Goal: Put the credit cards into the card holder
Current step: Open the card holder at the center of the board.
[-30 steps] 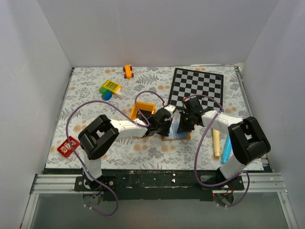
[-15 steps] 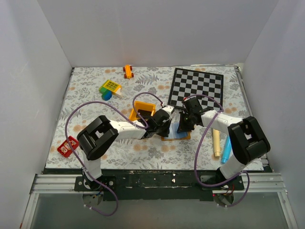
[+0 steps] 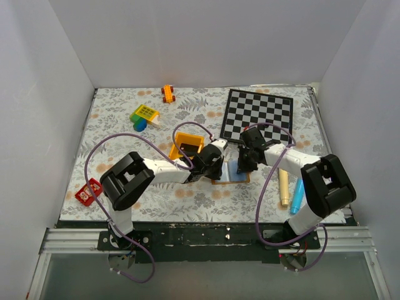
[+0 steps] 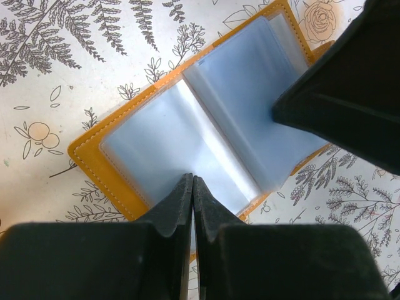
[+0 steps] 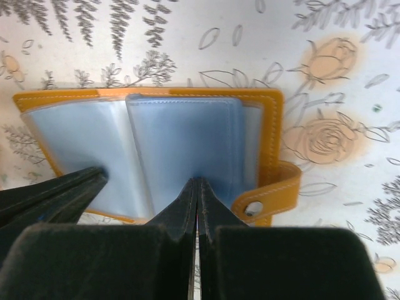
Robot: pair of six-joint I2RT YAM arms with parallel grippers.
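Tan card holder: lies spread open on the floral worktop, between the two hands, its pale blue-grey clear sleeves facing up
Snap stud: sits on the small tab at the holder's right edge in the right wrist view
Left hand: fingers together with nothing between them, tips at a sleeve by the holder's near edge
Right hand: fingers together and holding nothing, tips at the lower edge of the loose middle sleeve
Contact: cannot tell whether either pair of tips presses the plastic or hangs just above it
Writing: white marks on the red block at the worktop's left edge, too small to read
Yellow bin: just behind the left hand; a dark shape lies inside, too small to tell what it is
Hidden: from above, both hands cover much of the holder; each wrist view loses its near edge behind black fingers
Chequered board: far right, apart from the holder
Cream stick and blue pen: side by side near the right arm
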